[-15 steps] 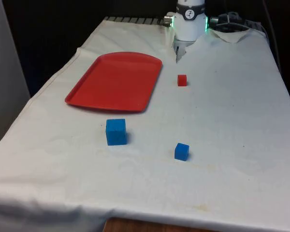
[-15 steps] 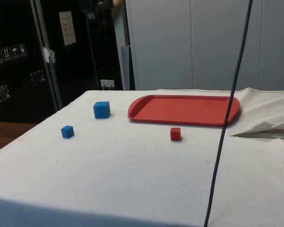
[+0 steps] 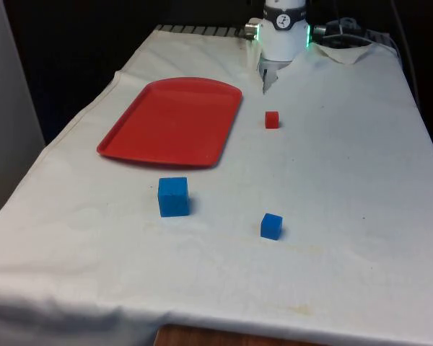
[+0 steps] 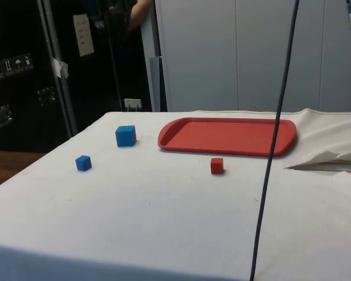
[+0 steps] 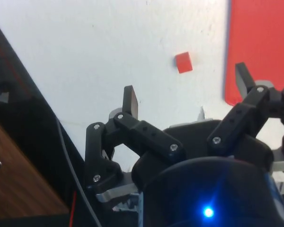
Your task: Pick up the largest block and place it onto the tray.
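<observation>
So the big blue block is sitting on the table just in front of the red tray, not touching it. The gripper hangs at the far end with jaws wide open and holding nothing, the small red block close by. A smaller blue block sits nearer the front edge.

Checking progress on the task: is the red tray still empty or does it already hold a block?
Empty. The red tray shows a bare surface, and the largest blue block sits on the cloth beside it.
</observation>
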